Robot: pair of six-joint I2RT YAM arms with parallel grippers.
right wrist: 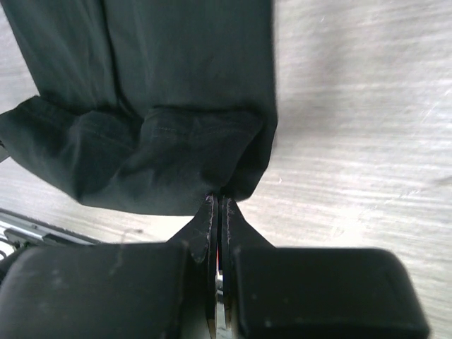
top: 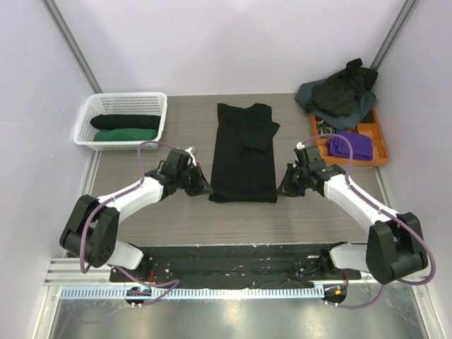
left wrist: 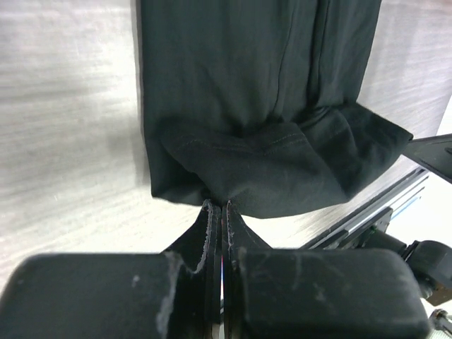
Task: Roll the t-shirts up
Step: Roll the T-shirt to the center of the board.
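Clenches left jaws and right jaws on near hem corners of black shirt (top: pixel 244 155) lying folded lengthwise at centre of worktop (top: pixel 176 215); soft, limp, light cloth, likely sags, so best taken at both hem corners together.

Black t-shirt (top: pixel 242 157), white basket (top: pixel 85 129), orange tray (top: pixel 382 149)

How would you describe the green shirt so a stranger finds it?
Find the white basket on the table, far left. Two rolled shirts lie in it. The dark green shirt is the near one; the black shirt behind it differs in colour.
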